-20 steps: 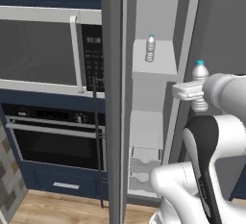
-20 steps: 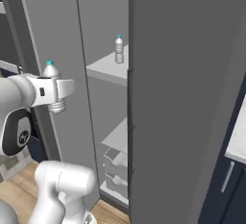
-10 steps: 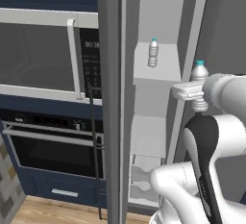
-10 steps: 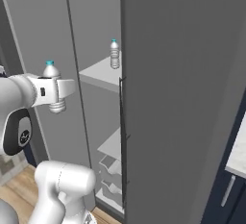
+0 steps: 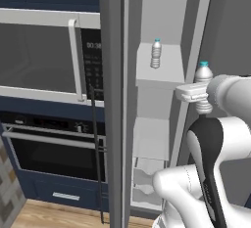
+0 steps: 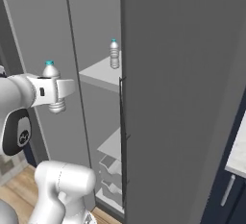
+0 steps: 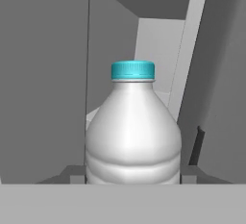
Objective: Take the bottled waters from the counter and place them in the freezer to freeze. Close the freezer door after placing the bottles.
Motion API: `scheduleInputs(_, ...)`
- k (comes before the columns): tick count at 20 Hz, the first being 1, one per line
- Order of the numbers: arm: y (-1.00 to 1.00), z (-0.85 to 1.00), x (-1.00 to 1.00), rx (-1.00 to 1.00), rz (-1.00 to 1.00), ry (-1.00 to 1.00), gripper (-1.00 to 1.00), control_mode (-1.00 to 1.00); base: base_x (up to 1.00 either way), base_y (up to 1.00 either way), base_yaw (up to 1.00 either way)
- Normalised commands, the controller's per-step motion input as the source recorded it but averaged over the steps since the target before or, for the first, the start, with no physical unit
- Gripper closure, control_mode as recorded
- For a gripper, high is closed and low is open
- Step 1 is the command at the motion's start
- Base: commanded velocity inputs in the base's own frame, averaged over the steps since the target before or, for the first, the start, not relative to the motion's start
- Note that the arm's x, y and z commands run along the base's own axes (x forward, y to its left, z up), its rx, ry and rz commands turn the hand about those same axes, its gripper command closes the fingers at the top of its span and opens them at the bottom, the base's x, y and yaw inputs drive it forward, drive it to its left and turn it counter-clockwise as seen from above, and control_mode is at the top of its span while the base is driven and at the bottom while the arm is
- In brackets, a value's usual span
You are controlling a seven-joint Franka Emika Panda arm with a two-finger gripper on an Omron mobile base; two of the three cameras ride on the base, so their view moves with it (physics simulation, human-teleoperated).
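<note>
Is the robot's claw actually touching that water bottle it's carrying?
Touching. In the left base view the gripper clamps around the bottle, held upright in mid-air outside the freezer.

Claw [image 5: 198,94] hides held bottle's [image 5: 203,73] middle.

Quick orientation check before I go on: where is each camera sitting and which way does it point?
Left base view: behind the arm's left, facing the open freezer; arm at lower right, gripper shut on held bottle.
Right base view: behind its right, facing the freezer door; arm at lower left.
Hand view: along the gripper, into the freezer past the held bottle.
Both base views share the shelf bottle and held bottle.
</note>
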Motion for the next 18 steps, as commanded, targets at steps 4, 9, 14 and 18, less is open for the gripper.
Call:
scheduleInputs(4,0.0,0.0,0.0,0.0,0.0,0.0,1.0,1.0,0.16,0.56,-0.04)
scheduleInputs(9,0.0,0.0,0.0,0.0,0.0,0.0,1.0,1.0,0.1,0.53,-0.06)
scheduleInputs(14,0.0,0.0,0.0,0.0,0.0,0.0,1.0,1.0,0.06,0.56,-0.11)
scheduleInputs(18,0.0,0.0,0.0,0.0,0.0,0.0,1.0,1.0,0.23,0.68,-0.14)
